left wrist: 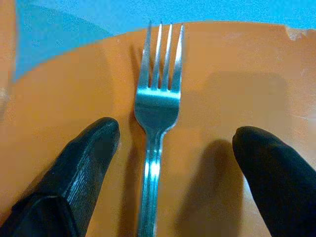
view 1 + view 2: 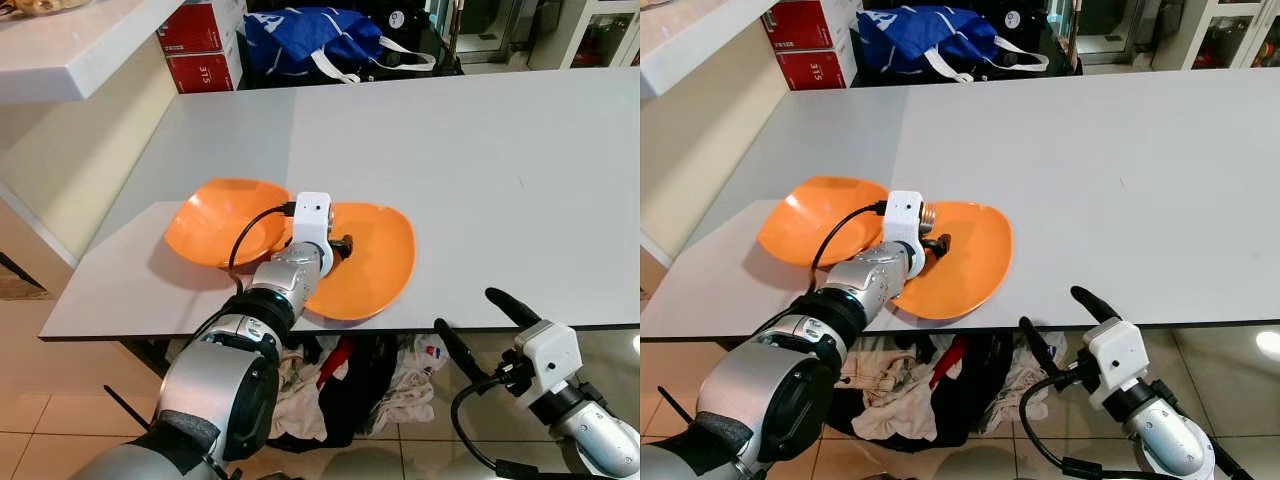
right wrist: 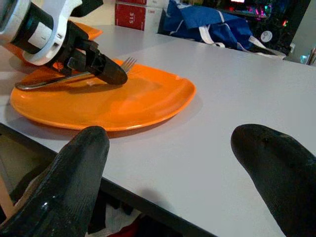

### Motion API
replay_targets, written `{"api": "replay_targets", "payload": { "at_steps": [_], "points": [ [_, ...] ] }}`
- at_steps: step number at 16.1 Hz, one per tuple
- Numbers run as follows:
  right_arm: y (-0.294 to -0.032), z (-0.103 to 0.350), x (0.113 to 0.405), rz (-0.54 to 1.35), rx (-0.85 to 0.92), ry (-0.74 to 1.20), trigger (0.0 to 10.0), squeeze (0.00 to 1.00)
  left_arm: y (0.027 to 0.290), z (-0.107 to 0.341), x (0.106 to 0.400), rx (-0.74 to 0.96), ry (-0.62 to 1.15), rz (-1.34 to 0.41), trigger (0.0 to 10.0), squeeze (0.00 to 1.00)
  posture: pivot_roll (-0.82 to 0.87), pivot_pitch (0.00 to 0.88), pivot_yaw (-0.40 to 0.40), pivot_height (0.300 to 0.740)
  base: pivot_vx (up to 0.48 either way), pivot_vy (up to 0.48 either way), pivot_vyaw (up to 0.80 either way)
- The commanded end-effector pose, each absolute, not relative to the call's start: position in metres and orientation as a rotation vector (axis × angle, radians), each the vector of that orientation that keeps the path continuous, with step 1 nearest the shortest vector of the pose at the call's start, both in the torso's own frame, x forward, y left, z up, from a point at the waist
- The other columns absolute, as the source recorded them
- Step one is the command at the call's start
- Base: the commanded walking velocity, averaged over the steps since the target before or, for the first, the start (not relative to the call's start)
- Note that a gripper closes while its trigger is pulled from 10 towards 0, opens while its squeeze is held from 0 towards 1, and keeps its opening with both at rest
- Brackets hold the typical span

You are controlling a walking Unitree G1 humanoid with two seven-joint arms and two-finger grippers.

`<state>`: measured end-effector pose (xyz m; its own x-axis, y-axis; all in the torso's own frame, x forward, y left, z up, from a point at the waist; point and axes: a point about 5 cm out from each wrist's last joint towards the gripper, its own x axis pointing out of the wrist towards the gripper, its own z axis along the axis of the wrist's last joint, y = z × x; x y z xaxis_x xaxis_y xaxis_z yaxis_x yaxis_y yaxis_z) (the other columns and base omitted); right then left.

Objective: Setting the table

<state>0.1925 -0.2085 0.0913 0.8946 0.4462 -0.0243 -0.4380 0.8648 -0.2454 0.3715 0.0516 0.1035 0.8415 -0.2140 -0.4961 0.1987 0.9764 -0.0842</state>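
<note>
Two orange dishes lie side by side near the front edge of the grey table [image 2: 480,170]: a bowl on the left and a plate on the right. A silver fork [image 1: 157,108] rests on the plate, its tines pointing away from my left wrist. My left gripper [image 2: 345,245] hangs low over that plate, open, with one black finger on each side of the fork's handle [image 3: 74,77]. My right gripper [image 2: 465,308] is open, holds nothing, and sits just off the table's front edge.
A blue bag [image 2: 315,40] and red boxes [image 2: 200,45] stand beyond the table's far edge. A white counter [image 2: 70,45] juts in at the upper left. A heap of clothes [image 2: 340,385] lies on the floor under the table. The table's right half is bare.
</note>
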Motion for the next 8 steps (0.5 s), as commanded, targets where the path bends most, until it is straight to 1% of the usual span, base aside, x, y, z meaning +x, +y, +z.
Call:
{"api": "replay_targets", "payload": {
  "at_steps": [1, 8],
  "points": [
    [-0.2073, 0.091, 0.1933, 0.474, -0.247, -0.039, 10.0, 0.04, 0.0553, 0.114, 0.3775, -0.001, 0.483, -0.21, 10.0, 1.0, -0.21, 0.012, 0.114, 0.74, 0.0, 0.0, 0.0],
    [-0.2069, 0.0896, 0.1944, 0.478, -0.244, -0.04, 10.0, 0.04, 0.0549, 0.1182, 0.3792, 0.019, 0.463, -0.221, 10.0, 1.0, -0.2, 0.003, 0.112, 0.74, 0.0, 0.0, 0.0]
  ]
}}
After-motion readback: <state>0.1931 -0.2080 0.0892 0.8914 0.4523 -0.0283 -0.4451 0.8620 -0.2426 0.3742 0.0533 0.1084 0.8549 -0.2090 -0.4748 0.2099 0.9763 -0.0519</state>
